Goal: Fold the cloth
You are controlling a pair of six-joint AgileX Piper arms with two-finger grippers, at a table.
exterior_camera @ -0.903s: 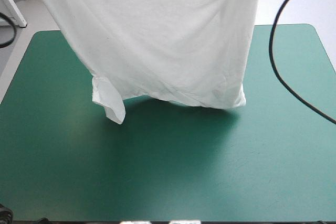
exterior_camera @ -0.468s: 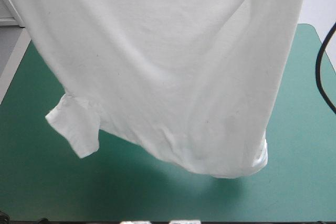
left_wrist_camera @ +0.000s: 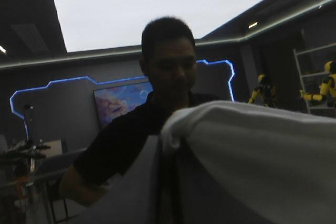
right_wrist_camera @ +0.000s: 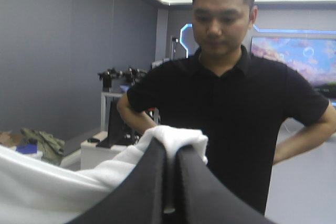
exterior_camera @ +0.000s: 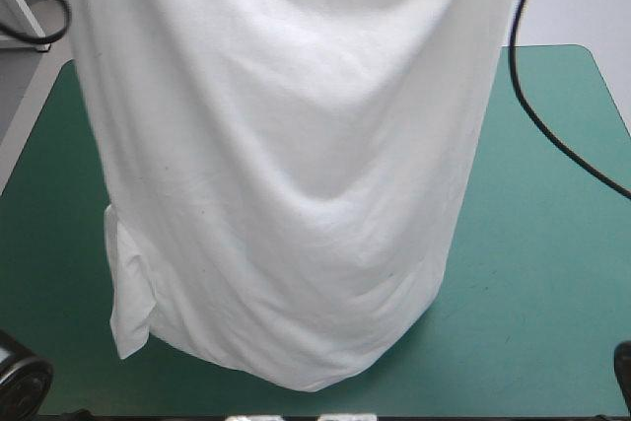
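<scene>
Left gripper [left_wrist_camera: 161,153] all but closed, pinching a bunched edge of the T-shirt [exterior_camera: 286,175]. The right gripper [right_wrist_camera: 170,153] is the same, fingers nearly meeting with a white wad of cloth poking out at the tips. Both are raised high, out of the high view, and the wrist views look level into the room.

The T-shirt hangs from the two pinch points as one broad white curtain over the teal-green worktop [exterior_camera: 552,244], covering most of its middle.

Change: the lower edge [exterior_camera: 306,382] now sits close to the worktop's near edge, and the sheet falls straighter and narrower. Just before, it hung over mid-worktop, then billowed wide toward the near side. The sleeve [exterior_camera: 128,283] on the left side hangs limp against the body, where earlier it was flaring outward. Can't tell if the hem touches the cover (only a thin shadow under it, so close at least).

Meaning for the task: this reads as the shake-out swing, with the cloth carried toward the near side and settling. The fabric looks fairly smooth, a few soft wrinkles, no twist visible. The fold itself is not begun, since nothing is laid flat yet. The next move likely calls for a lowering that drapes the hem first and keeps the sheet spread. The risk is that sleeve tucking under.
</scene>
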